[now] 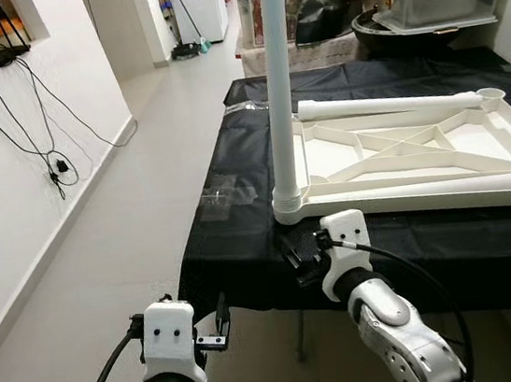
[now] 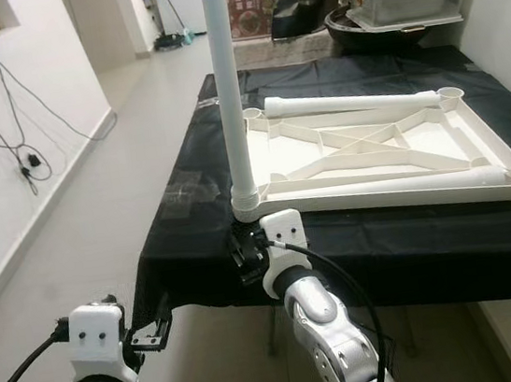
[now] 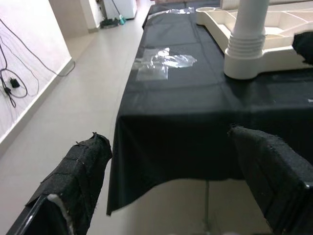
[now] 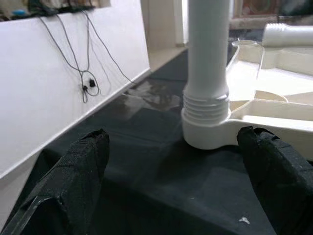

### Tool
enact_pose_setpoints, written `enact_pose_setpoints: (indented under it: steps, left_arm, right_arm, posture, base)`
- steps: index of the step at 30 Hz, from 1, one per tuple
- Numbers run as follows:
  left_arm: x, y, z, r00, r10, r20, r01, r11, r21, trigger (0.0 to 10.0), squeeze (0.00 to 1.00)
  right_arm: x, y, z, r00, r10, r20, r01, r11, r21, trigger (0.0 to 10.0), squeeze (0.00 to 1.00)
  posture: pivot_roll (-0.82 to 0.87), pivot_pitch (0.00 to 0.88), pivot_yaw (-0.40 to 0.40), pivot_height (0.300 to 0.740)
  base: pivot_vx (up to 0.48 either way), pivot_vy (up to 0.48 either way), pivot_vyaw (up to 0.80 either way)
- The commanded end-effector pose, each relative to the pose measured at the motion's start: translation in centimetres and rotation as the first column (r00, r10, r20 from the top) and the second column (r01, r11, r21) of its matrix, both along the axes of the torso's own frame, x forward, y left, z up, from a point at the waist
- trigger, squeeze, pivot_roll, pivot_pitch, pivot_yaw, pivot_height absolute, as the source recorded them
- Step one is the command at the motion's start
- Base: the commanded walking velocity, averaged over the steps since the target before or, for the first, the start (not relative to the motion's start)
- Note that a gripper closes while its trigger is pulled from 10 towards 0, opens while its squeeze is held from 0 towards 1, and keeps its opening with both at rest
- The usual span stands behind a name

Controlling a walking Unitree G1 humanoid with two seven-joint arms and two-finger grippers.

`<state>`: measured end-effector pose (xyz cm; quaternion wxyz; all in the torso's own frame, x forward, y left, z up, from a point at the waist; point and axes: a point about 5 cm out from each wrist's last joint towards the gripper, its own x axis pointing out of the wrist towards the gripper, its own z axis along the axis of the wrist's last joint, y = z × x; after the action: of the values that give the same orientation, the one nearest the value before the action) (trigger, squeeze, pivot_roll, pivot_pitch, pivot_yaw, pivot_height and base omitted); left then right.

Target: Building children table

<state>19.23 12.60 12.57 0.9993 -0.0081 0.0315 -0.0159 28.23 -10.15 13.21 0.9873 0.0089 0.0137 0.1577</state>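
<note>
Here the white plastic children's tabletop (image 1: 420,155) lies upside down on the black-clothed table (image 1: 239,212), ribs upward, presumably so its corner sockets can take legs. One white tubular leg (image 1: 277,84) stands upright in the near corner socket; a second white leg (image 1: 385,104) lies across the far edge, waiting. The right gripper (image 4: 181,161) hovers just before the standing leg's threaded base, fingers spread wide and empty. The left gripper (image 3: 171,181) hovers just off the table's edge, equally wide and empty.
</note>
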Motion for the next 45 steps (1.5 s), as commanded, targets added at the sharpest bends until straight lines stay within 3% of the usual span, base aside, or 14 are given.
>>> enact_pose_setpoints:
  steps: [1, 16, 22, 45]
  left_arm:
    - [0.0, -0.2, -0.5, 1.0, -0.008, -0.017, 0.008, 1.0, -0.01, 10.0, 0.0]
    - [0.1, 0.1, -0.9, 0.999, 0.022, -0.047, -0.024, 0.999, -0.043, 10.0, 0.0]
    - [0.2, 0.0, -1.1, 0.998, 0.023, -0.056, -0.025, 0.999, -0.042, 10.0, 0.0]
    - [0.5, -0.5, -1.8, 0.997, 0.003, -0.081, -0.006, 0.999, -0.036, 10.0, 0.0]
  right_arm:
    - [-0.3, 0.4, 0.2, 0.999, 0.032, 0.03, -0.032, 0.999, -0.006, 10.0, 0.0]
    - [-0.6, 0.9, -1.2, 0.998, 0.056, -0.014, -0.056, 0.998, -0.025, 10.0, 0.0]
    - [-0.5, 1.0, -1.4, 0.998, 0.067, -0.016, -0.067, 0.997, -0.039, 10.0, 0.0]
    - [-0.4, 1.3, -2.2, 0.995, 0.09, -0.036, -0.093, 0.994, -0.064, 10.0, 0.0]
  posture:
    - [-0.11, 0.0, 0.065, 0.74]
    - [-0.07, 0.0, 0.065, 0.74]
    - [-0.07, 0.0, 0.053, 0.74]
    - [-0.08, 0.0, 0.044, 0.74]
  base:
    - [0.0, 0.0, 0.0]
    - [0.0, 0.0, 0.0]
    - [0.0, 0.0, -0.74]
    - [-0.023, 0.0, 0.0]
